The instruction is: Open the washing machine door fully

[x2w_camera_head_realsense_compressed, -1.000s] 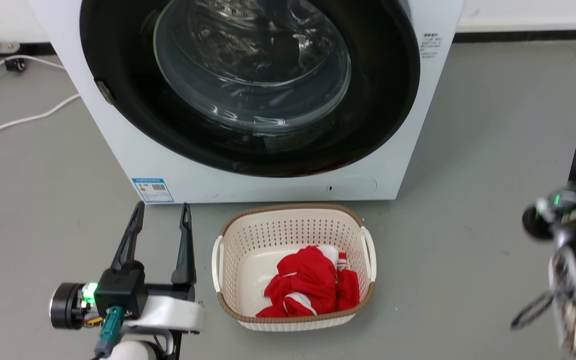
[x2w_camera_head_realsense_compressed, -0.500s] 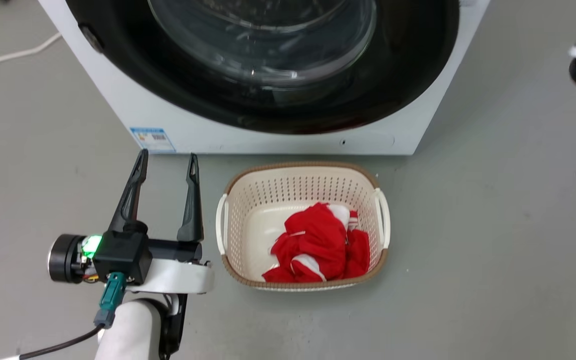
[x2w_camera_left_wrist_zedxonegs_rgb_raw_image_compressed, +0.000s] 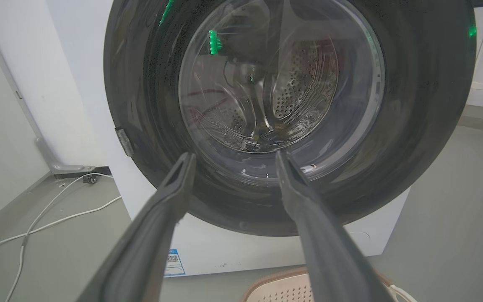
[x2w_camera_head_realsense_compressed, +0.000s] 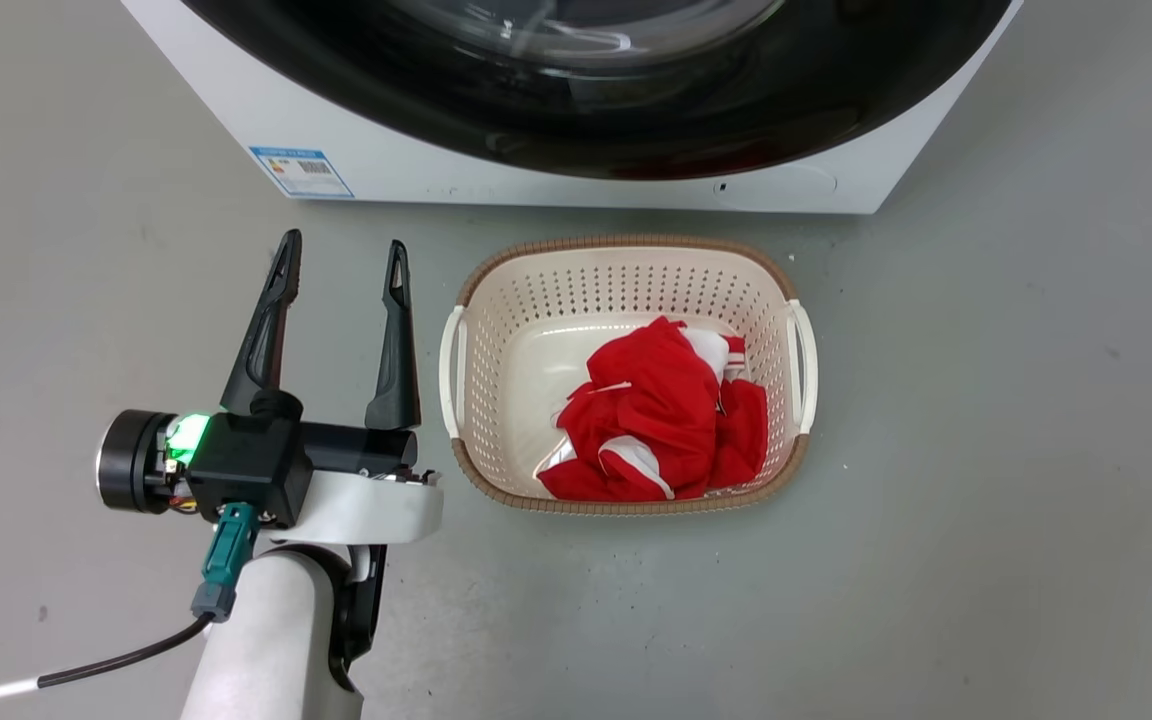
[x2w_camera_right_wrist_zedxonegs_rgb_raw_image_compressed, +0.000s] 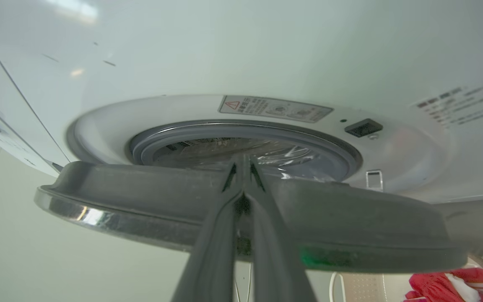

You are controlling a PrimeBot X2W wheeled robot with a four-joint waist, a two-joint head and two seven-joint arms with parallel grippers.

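Fingers (x2w_camera_head_realsense_compressed: 266, 325) of the left gripper (x2w_camera_head_realsense_compressed: 341, 248), long and dark, stand spread apart over the grey floor (x2w_camera_head_realsense_compressed: 986, 450) at the lower left of the head view. They point toward the big white front-loading washing machine (x2w_camera_head_realsense_compressed: 416, 170), short of its small blue label sticker (x2w_camera_head_realsense_compressed: 301, 172). Across the machine's front sits the washing machine door (x2w_camera_left_wrist_zedxonegs_rgb_raw_image_compressed: 413, 126), a very large round glossy black ring around a bulging clear glass bowl window (x2w_camera_left_wrist_zedxonegs_rgb_raw_image_compressed: 245, 126). Through the glass the left wrist view shows the perforated steel drum (x2w_camera_left_wrist_zedxonegs_rgb_raw_image_compressed: 300, 79), and green glints lie on the black gloss. Seen edge-on in the right wrist view, the door stands ajar with a gap between it and the white front. Its rim is bright chrome (x2w_camera_right_wrist_zedxonegs_rgb_raw_image_compressed: 94, 214), its inner face is dull grey, and the grey rubber gasket (x2w_camera_right_wrist_zedxonegs_rgb_raw_image_compressed: 241, 129) shows behind it. Below the door, on the floor just before the machine, rests a cream perforated plastic basket with a brown woven rim (x2w_camera_head_realsense_compressed: 626, 275), holding crumpled red and white cloth (x2w_camera_head_realsense_compressed: 666, 400). Further right, the right gripper (x2w_camera_right_wrist_zedxonegs_rgb_raw_image_compressed: 241, 161) has its two fingers pressed together and laid across the door's edge, tips at its inner face.
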